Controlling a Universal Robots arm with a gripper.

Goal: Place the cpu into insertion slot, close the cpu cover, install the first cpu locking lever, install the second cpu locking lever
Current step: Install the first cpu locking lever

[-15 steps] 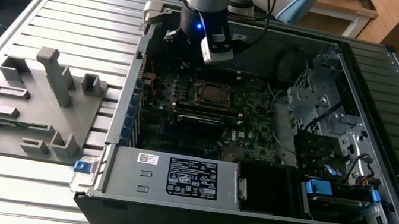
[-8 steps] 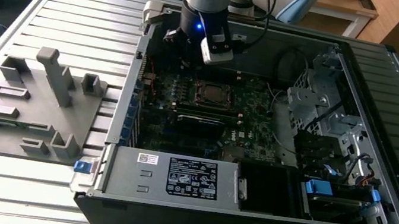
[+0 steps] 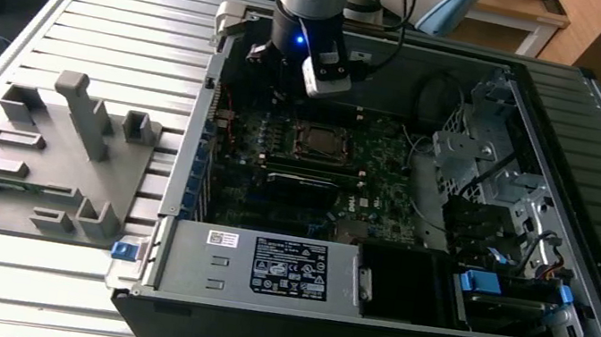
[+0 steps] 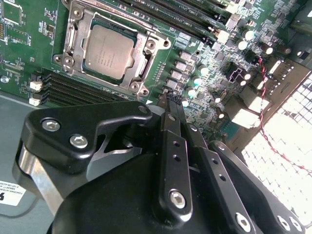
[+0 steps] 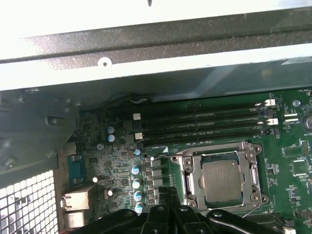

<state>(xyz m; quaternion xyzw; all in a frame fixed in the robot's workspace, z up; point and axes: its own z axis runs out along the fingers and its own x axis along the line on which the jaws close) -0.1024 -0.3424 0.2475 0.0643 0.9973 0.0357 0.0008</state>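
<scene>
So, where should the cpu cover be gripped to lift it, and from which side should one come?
Probably by the outer edge of one side bar, coming from straight above. The cpu cover is a thin metal frame lying flat around the cpu, so its bars give no height for a side approach, and the inner cut-out edge sits close against that chip.

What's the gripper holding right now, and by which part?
Nothing. The gripper is shut with nothing between its fingers. The cpu lies in the socket, with the cpu cover down around it.
</scene>
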